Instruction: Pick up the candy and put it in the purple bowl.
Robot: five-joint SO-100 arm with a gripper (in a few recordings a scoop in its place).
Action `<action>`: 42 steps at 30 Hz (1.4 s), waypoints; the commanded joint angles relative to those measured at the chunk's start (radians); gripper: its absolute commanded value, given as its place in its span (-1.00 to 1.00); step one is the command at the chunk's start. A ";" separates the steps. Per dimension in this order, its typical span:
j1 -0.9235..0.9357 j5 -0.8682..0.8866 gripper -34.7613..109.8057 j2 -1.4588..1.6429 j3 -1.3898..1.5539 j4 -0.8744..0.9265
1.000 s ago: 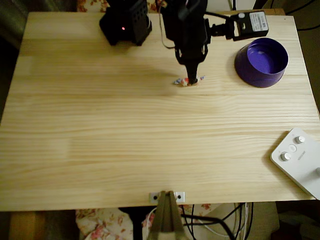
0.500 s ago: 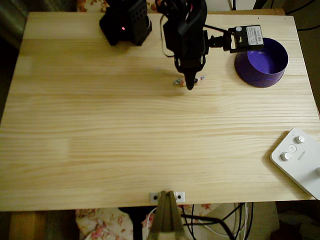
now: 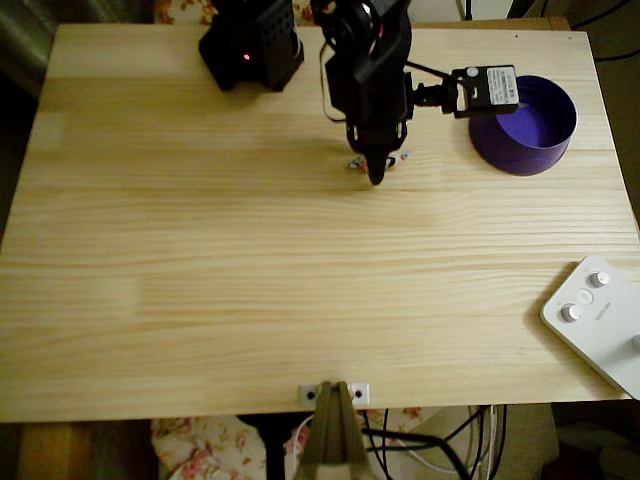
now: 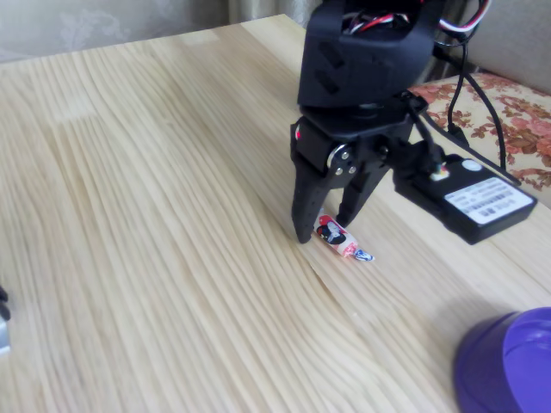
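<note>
Hand [image 4: 325, 225] is open around candy [image 4: 337, 237], apart from purple bowl [image 3: 525, 145].

Gripper [image 3: 377, 172] has come down to the table [image 3: 250, 300] since 1.0 s ago. Candy [image 3: 355, 162] more hidden beneath it in overhead view. Wrist camera module [image 3: 490, 88] shifted toward purple bowl [image 3: 540, 135].

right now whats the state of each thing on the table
candy: lying on the table between the fingers, not lifted
gripper: down at the table, open around the candy
purple bowl: upright, nothing seen inside
white device: flat at the table's corner
</note>
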 commanded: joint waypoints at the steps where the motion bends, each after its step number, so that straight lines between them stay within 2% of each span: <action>1: -0.015 0.002 -0.24 0.000 -0.011 -0.006; 12: -0.028 0.002 -0.27 -0.015 -0.012 -0.014; 28: -0.028 0.029 -0.52 -0.025 -0.072 0.020; 42: -0.048 0.160 -0.53 0.114 -0.202 0.121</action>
